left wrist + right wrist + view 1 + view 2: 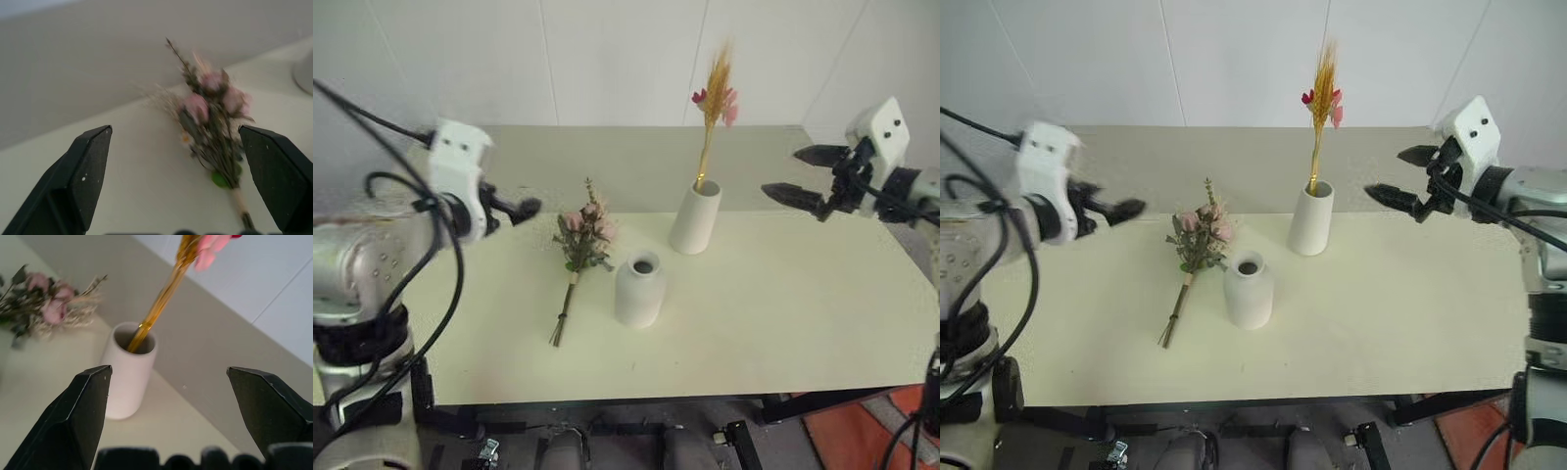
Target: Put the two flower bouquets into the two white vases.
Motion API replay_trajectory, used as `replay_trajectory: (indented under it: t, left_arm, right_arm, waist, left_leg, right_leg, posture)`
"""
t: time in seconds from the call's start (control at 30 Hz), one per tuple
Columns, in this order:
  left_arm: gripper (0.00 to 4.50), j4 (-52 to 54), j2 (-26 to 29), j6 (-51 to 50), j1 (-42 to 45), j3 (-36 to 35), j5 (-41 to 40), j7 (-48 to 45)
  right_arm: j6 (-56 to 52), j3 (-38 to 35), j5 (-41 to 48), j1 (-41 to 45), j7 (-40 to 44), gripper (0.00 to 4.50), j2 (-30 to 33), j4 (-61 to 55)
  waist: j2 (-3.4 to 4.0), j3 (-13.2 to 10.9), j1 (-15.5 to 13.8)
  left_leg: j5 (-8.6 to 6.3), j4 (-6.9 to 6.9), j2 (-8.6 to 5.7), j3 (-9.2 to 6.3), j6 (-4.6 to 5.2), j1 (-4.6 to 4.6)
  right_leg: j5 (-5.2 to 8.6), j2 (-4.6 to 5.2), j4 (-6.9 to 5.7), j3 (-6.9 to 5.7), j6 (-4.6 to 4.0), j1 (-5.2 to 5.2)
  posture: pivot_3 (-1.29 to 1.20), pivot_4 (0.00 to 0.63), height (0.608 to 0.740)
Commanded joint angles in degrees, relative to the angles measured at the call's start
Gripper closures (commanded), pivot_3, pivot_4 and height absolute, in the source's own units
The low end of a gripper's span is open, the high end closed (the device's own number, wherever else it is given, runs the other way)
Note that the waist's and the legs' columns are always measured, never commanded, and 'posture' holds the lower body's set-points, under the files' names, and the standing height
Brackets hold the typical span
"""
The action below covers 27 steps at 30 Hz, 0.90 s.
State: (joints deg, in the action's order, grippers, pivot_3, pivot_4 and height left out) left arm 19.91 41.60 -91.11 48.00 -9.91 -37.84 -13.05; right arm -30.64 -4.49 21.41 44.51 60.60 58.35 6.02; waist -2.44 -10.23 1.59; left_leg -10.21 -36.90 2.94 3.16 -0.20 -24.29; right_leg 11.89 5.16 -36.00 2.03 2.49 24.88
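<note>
1 of 2 bouquets done: slim wheat-stalk bunch (713, 108) standing in the taller tapered vase (695, 217) at mid-bench. Rose bouquet (579, 257) lying flat on the cream bench (783, 313), just left of the short round narrow-mouthed vase (638, 289), which stands empty. Long axis running fore and aft with a slight slant: pink blooms toward the wall, tied stems toward the near edge and a little leftward. Left gripper (517, 208) hovering above the bench, left of the blooms and close to them, fingers spread wide and empty, aimed at the flower heads in its wrist view. Right gripper (808, 176) likewise spread and empty, raised well to the right of the taller vase, far from the roses. Nearer by a clear margin: the left. Probable grasp point the stem wrap, nearer and lower than the present aim, with the fingers straddling across the stalks
</note>
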Motion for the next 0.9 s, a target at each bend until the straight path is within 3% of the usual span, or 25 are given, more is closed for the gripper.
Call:
replay_trajectory:
  t: [0.03,0.17,0.27,0.5,0.83,0.9]
  left_arm:
    - [0.00,-6.6,2.6,-1.4,2.3,6.4,-5.6,1.0]
    - [0.00,-13.3,3.7,-1.4,5.2,11.6,-9.4,2.7]
    - [0.00,-18.0,2.5,-1.4,7.4,15.1,-10.3,2.2]
    - [0.00,-28.3,-4.2,-1.4,13.5,21.9,-8.0,0.9]
    - [0.00,-36.3,-8.0,-1.4,17.8,27.7,-1.8,-3.6]
    - [0.40,-38.2,-8.7,-1.4,18.2,28.3,-0.8,-4.8]
  right_arm:
    - [-0.9,-1.0,2.8,-1.9,9.6,0.04,5.5,-3.9]
    - [1.2,-2.9,4.2,-6.3,15.0,0.04,8.9,-5.9]
    - [0.2,-4.3,4.3,-8.0,13.9,0.04,9.0,-7.0]
    - [-1.4,-5.9,4.3,-9.9,10.5,0.04,8.4,-8.7]
    - [-4.1,-12.2,6.2,-17.5,9.7,0.04,10.5,-13.7]
    - [-4.2,-13.1,6.2,-18.6,9.5,0.00,10.6,-14.2]
  waist:
    - [-0.01,0.0,0.1]
    - [-0.03,0.0,0.2]
    - [-0.03,0.0,0.0]
    - [-0.04,0.0,-0.9]
    - [-0.05,0.0,-0.8]
    - [-0.05,0.0,-0.7]
  left_leg:
    - [0.00,0.00,0.01,0.00,0.00,-0.01]
    - [0.00,-0.04,0.00,0.01,0.00,-0.04]
    - [0.00,-0.05,-0.02,0.02,0.00,-0.03]
    - [0.01,-0.07,-0.06,0.02,-0.01,-0.11]
    - [0.01,-0.09,-0.12,0.01,-0.01,-0.16]
    - [0.01,-0.10,-0.12,0.00,-0.01,-0.15]
  right_leg:
    - [0.00,-0.01,-0.02,0.01,0.00,0.04]
    - [0.00,0.00,-0.06,0.03,-0.01,0.08]
    - [0.00,0.02,-0.06,0.05,-0.01,0.07]
    - [-0.03,0.03,-0.05,0.04,-0.07,0.12]
    - [-0.04,0.07,-0.05,0.05,-0.07,0.14]
    - [-0.03,0.06,-0.06,0.05,-0.04,0.14]
  posture:
    - [0.00,0.150,0.740]
    - [0.00,0.150,0.740]
    - [0.00,0.150,0.740]
    - [0.00,0.150,0.740]
    - [0.00,0.150,0.740]
    - [0.00,0.150,0.740]
